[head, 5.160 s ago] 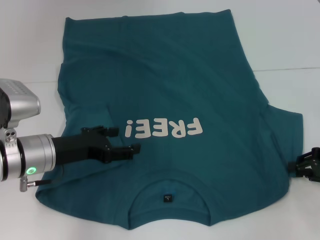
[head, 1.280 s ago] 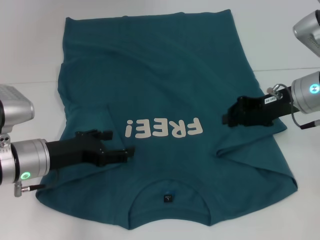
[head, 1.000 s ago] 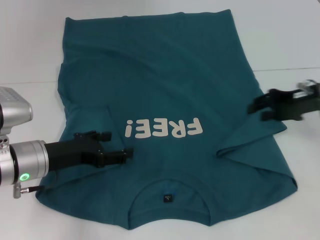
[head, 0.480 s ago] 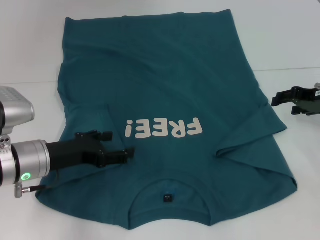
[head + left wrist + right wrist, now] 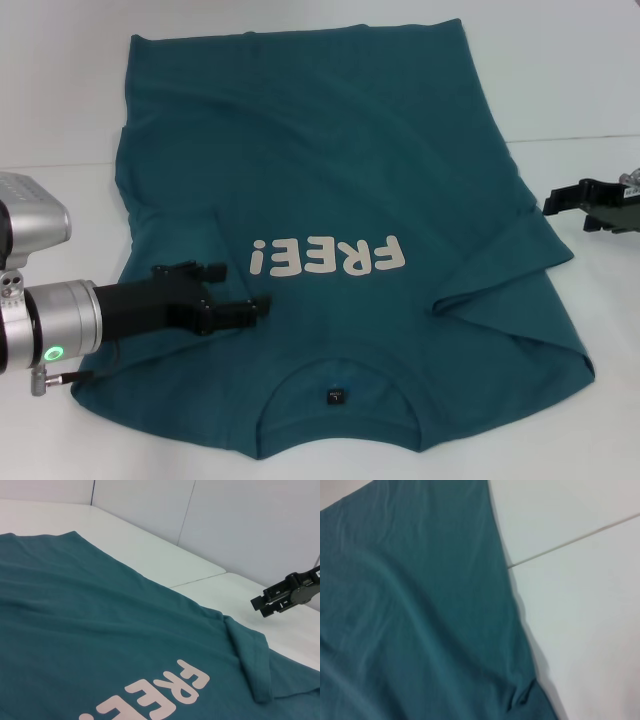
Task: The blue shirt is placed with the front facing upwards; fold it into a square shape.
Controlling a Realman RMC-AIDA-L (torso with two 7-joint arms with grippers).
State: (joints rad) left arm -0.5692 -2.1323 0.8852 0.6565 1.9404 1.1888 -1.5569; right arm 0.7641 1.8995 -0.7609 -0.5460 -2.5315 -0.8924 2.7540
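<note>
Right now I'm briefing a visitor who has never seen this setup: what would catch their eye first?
The blue shirt spread front-up across the white table, with its off-white FREE! lettering at the chest. Its sleeve on the robot's right is folded in over the body. The left gripper hovers over the shirt beside the lettering, while the right gripper hangs off the shirt's edge.

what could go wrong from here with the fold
The left gripper hovers over the blue shirt beside the lettering; pulling away too low could drag the cloth and undo the left sleeve fold. The right sleeve fold lies loose and slanted, with the right gripper off the cloth, so the square may come out crooked.
</note>
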